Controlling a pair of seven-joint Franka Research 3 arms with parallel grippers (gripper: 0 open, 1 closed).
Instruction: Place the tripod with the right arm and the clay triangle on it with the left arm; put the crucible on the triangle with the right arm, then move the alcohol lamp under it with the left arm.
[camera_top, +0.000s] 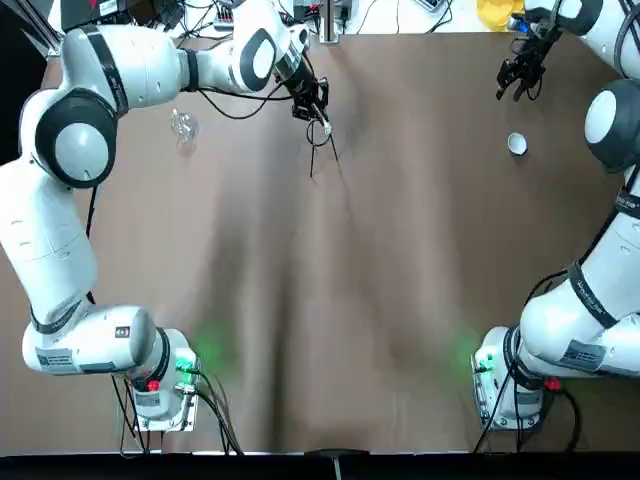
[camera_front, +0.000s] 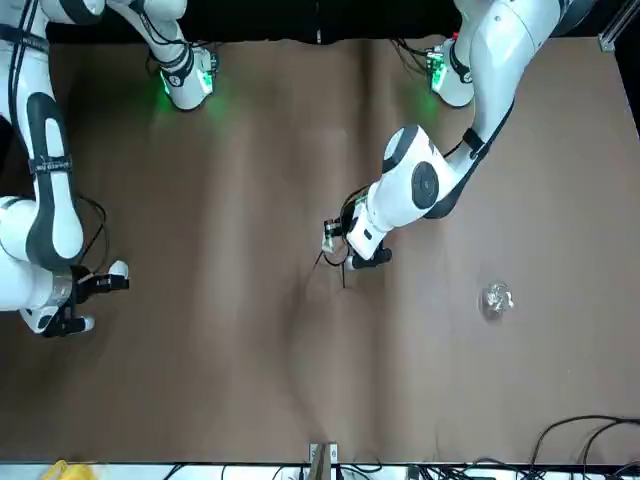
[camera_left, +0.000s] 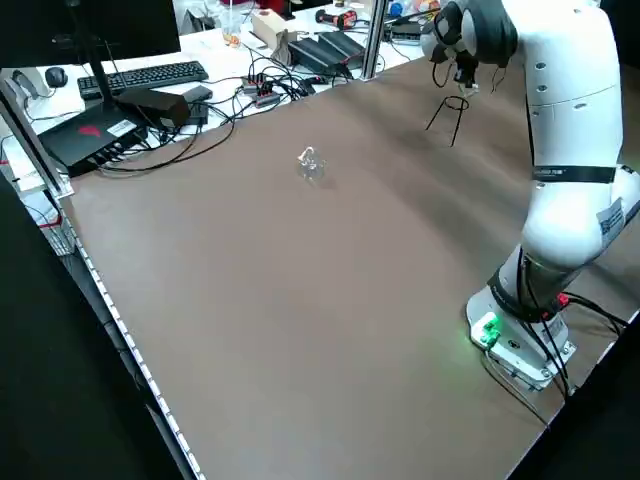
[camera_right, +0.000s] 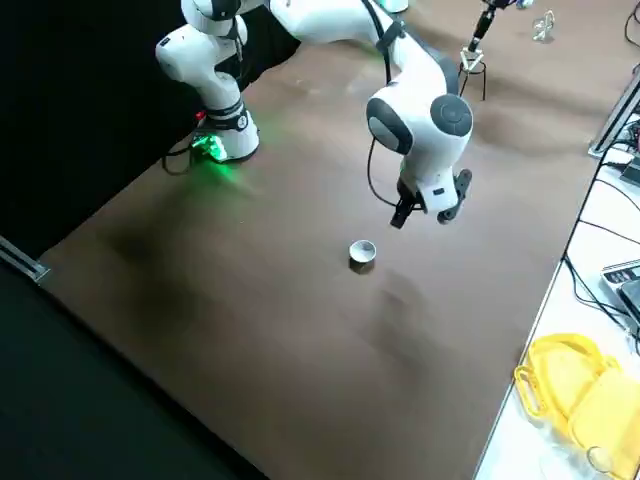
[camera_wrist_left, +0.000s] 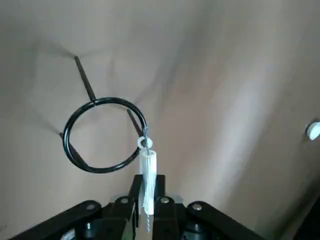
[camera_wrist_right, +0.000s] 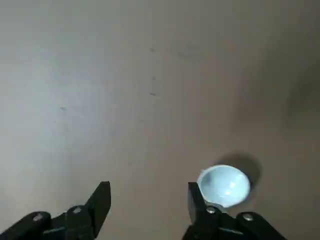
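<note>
The black wire tripod (camera_top: 321, 148) stands on its three legs at the far middle of the table; its ring (camera_wrist_left: 104, 135) shows from above in the left wrist view. My left gripper (camera_wrist_left: 147, 194) hovers just over the ring's edge, shut on the clay triangle (camera_wrist_left: 148, 165), which is seen edge-on as a white tube with a wire loop. At the far right the white crucible (camera_top: 516, 143) sits on the table, with my right gripper (camera_wrist_right: 147, 200) open above and slightly beyond it, one finger beside the cup (camera_wrist_right: 225, 185). The glass alcohol lamp (camera_top: 183, 125) stands at the far left.
Beyond the far table edge lie cables, a keyboard (camera_left: 145, 76) and a yellow object (camera_right: 572, 385). The arm bases (camera_top: 160, 385) with green lights stand at the near edge.
</note>
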